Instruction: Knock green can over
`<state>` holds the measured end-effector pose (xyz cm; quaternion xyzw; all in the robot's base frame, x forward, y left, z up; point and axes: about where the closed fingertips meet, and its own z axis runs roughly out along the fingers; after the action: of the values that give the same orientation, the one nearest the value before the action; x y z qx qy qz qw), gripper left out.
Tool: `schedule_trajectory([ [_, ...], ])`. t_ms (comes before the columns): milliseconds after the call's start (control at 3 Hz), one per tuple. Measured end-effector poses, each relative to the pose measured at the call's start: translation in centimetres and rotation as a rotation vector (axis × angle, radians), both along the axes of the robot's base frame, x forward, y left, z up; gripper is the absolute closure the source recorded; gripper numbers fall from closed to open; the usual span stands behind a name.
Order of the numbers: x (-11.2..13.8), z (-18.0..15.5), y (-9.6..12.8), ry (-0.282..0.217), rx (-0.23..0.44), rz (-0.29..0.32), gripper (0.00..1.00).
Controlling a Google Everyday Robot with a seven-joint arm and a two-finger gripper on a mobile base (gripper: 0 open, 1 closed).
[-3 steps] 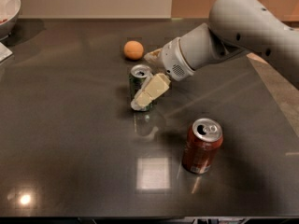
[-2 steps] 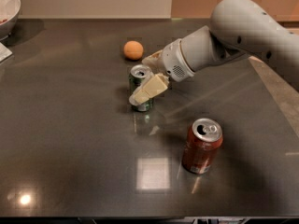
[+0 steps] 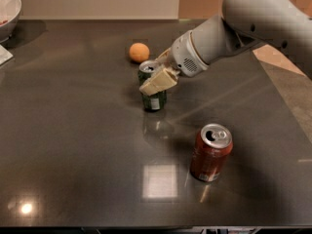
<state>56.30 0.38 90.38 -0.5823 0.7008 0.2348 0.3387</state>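
The green can is a small dark green can with a silver top, standing on the dark table just in front of an orange ball. It looks upright or leaning only slightly. My gripper comes in from the right on the white arm and lies against the can's upper front. It covers the part just under the rim. The can's lower half and its label show below the gripper.
A red-brown can stands upright at the front right of the green can. An orange ball lies just behind the green can. A white bowl sits at the far left corner. The table's right edge runs near the arm.
My gripper has moved up along the green can, so more of the can's lower body shows. The can still stands; its top sits slightly higher in view.
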Motion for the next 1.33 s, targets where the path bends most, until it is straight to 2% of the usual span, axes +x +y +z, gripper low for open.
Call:
schedule_trajectory([
  [333,-0.6,1.7,-1.2,-0.004,-0.149,0.026,0.87],
  [667,-1.4,2.7,-2.1,-0.014,-0.332,0.108,1.0],
  [1000,-2.6,2.0,-2.2,0.002,-0.474,0.219,0.82],
  [1333,-3.1,0.6,-1.8,0.023,-0.556,0.297,0.58],
])
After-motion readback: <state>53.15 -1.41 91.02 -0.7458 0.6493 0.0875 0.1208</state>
